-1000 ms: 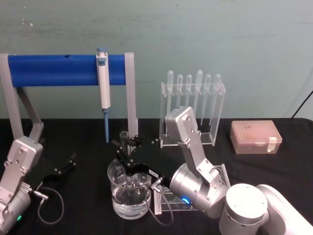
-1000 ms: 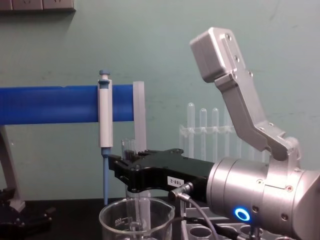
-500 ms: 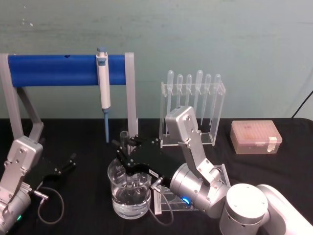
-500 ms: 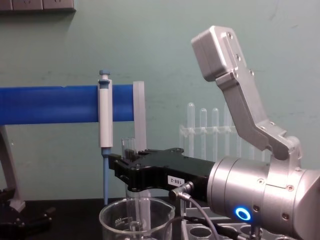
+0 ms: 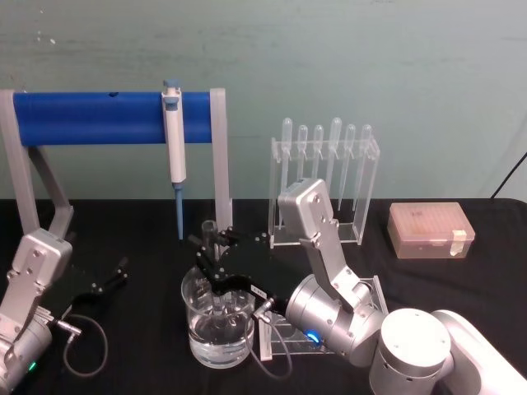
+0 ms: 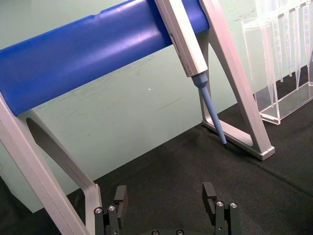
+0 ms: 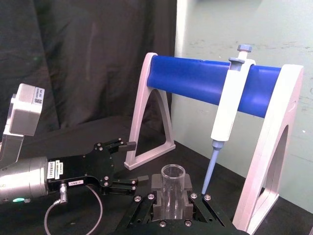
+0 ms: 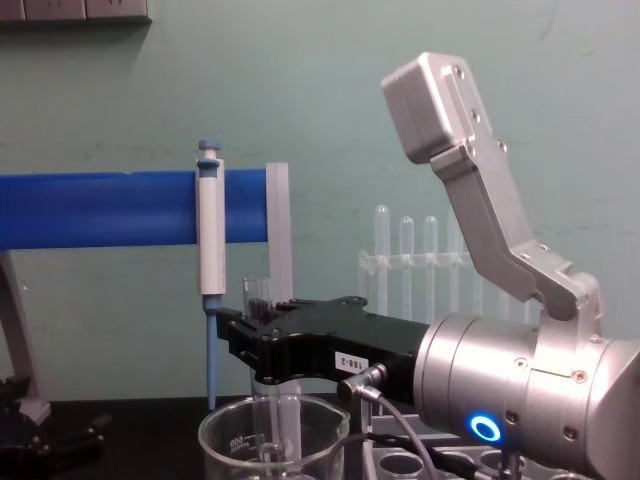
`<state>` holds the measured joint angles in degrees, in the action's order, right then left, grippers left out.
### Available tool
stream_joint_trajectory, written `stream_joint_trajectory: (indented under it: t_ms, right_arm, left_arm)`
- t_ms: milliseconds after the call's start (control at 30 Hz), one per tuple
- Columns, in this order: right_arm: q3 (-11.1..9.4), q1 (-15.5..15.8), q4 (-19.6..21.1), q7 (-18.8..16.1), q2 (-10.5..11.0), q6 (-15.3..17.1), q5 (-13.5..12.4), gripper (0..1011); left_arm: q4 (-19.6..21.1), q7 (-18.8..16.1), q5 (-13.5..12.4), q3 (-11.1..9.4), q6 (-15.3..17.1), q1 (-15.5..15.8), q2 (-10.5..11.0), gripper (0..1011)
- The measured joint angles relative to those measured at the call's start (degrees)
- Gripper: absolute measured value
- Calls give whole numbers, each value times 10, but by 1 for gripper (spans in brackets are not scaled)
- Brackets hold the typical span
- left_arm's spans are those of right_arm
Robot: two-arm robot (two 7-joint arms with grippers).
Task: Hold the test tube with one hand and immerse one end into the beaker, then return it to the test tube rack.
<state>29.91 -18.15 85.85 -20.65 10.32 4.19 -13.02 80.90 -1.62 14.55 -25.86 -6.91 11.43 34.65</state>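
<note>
My right gripper [image 5: 216,253] is shut on the test tube [image 5: 210,228], holding it upright over the beaker [image 5: 198,333]. The tube's open rim [image 8: 257,290] stands above the black fingers, and its lower part [image 8: 285,425] reaches down inside the beaker [image 8: 225,440]. I cannot tell whether its tip touches the water. In the right wrist view the fingers clamp the test tube [image 7: 173,177] on both sides. My left gripper [image 5: 111,280] rests open on the black table at the left, empty, in the left wrist view [image 6: 165,196] and beyond the tube [image 7: 137,162].
A blue-barred stand [image 5: 90,117] with a white-and-blue pipettor [image 5: 174,144] stands behind the beaker. A clear acrylic stand [image 5: 325,185] of pipettes is at the back right, with a pink box [image 5: 431,230] further right. A clear rack [image 5: 276,339] lies under my right arm.
</note>
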Motion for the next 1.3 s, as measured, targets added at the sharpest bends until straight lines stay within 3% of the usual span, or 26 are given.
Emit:
stream_joint_trajectory:
  t_ms: [1300]
  right_arm:
    - [0, 0, 0, 1, 0, 0, 0, 230]
  left_arm:
    - [0, 0, 0, 0, 0, 0, 0, 1000]
